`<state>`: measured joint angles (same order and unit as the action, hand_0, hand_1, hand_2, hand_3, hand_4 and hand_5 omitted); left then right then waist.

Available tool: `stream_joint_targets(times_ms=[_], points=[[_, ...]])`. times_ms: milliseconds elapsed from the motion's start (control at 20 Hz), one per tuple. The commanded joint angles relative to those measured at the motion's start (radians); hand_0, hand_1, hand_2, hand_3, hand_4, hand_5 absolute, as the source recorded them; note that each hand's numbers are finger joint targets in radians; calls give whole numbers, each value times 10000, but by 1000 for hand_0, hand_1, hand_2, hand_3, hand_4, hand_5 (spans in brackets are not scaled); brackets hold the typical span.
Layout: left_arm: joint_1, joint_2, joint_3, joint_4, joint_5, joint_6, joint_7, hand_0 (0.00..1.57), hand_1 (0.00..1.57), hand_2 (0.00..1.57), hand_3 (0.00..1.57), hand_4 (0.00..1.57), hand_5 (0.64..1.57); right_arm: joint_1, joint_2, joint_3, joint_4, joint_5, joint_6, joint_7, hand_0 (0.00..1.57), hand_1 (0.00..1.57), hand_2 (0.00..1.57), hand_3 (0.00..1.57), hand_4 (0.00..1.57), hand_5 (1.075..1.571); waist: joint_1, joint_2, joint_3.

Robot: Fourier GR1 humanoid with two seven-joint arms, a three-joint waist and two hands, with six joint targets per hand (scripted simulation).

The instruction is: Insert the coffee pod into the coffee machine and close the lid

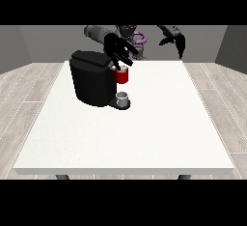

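Black is the colour of the coffee machine [91, 77] you see on the big white table [144, 133]. It stands toward the far side of the table, at the view's left. Its top looks flat and dark, and you cannot tell from here how its lid sits.

Look at the front of the machine. You will find a red thing at the machine [122, 76], up high on the side that faces the view's right. Just under it, a small grey cup-shaped thing [123, 99] sits on the machine's low black base. That grey thing is a mug, not the coffee pod, and the pod's place is not plain to see here.

Now look at the hand at the view's left [118, 51]. It hangs right over the red thing, at the top front corner of the machine. Its fingers point down and are spread apart. They look open, and you see nothing held in them. The fingertips come very close to the red thing, but you cannot tell if they touch it.

Look at the hand at the view's right [176, 37]. It is up in the air, past the far edge of the table, well apart from the machine. Its fingers hang down in an easy way, and it holds nothing.

Grey wood floor [29, 90] shows on both sides of the table.
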<state>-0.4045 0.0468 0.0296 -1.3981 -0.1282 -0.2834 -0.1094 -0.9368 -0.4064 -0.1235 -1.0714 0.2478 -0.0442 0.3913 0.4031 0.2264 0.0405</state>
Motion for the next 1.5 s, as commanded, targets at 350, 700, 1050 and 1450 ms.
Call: stream_joint_targets(times_ms=[350,700,1050,1450], points=[[-895,-155,-345,103,65,-339,182,0,0,0,0,377,1571,-1451,603,-68,-1274,-585,178,-96,0,0,0,0,0,1571,1821,616,-389],[-1045,231,-45,-118,244,-540,-258,0,0,0,0,278,1571,-2129,1034,-36,-546,-550,-110,-1344,0,0,0,0,133,1571,1759,1523,-410],[-1089,306,299,-339,604,-513,272,0,0,0,0,349,1571,-2282,1844,148,174,-651,-240,-2503,0,0,0,0,0,1571,1263,1226,-407],[651,252,542,3,532,-157,7,0,0,0,0,266,1571,-438,3516,1336,-354,-1008,490,-3867,0,0,0,0,263,1571,-480,-492,-405]])
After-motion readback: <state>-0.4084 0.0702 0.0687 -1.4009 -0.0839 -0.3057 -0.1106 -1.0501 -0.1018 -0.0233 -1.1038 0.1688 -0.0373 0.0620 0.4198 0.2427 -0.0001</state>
